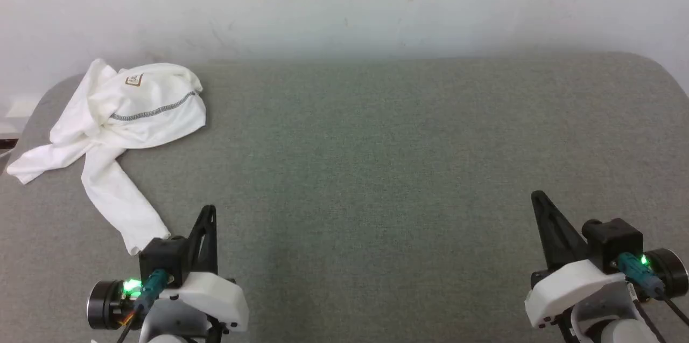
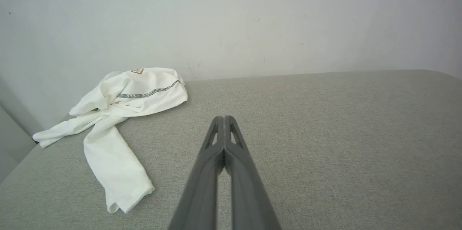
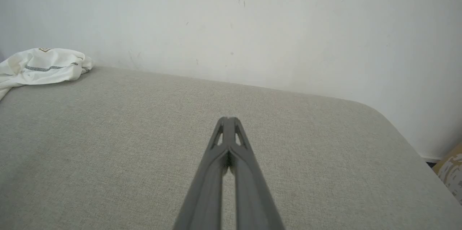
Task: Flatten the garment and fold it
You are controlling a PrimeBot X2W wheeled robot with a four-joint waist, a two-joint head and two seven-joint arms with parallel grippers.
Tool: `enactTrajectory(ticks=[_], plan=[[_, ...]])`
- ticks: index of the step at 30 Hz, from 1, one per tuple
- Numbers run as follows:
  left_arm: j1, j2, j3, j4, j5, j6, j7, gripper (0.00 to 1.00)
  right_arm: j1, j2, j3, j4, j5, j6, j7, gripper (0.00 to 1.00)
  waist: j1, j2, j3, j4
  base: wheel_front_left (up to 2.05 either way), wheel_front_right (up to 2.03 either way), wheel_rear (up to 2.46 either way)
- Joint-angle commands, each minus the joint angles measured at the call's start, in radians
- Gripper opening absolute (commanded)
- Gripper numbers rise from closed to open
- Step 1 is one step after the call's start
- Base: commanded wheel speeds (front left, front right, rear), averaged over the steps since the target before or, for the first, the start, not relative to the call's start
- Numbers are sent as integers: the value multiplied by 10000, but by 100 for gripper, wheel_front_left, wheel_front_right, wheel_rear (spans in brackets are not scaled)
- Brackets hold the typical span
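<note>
The shirt (image 1: pixel 134 111) lies crumpled at the far left of the grey couch (image 1: pixel 377 170) — one sleeve (image 1: pixel 121 197) trailing near the left gripper (image 1: pixel 210 211). Both it and the right gripper (image 1: pixel 538 197) are pinched closed, empty.

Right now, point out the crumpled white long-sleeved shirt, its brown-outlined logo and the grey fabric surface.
white long-sleeved shirt (image 1: pixel 156 119): head view, bunched body.
brown-outlined logo (image 1: pixel 133 80): head view, its middle.
grey fabric surface (image 1: pixel 377 160): head view, bare middle.

No legible text; brown logo (image 1: pixel 133 80) on garment (image 1: pixel 145 117) unreadable.
</note>
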Motion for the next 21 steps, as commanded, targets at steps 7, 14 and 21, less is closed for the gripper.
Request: enactTrajectory(ticks=[7, 14, 21], plan=[[-123, -38, 45, -41, 64, -81, 1, 0, -144, 34, 1, 14, -74, -21, 5, 0, 0, 0, 0, 0, 0, 0, 0], [-123, -38, 45, -41, 64, -81, 1, 0, -144, 34, 1, 14, -74, -21, 5, 0, 0, 0, 0, 0, 0, 0, 0], [-123, -38, 45, -41, 64, -81, 1, 0, -144, 34, 1, 14, -74, -21, 5, 0, 0, 0, 0, 0, 0, 0, 0]])
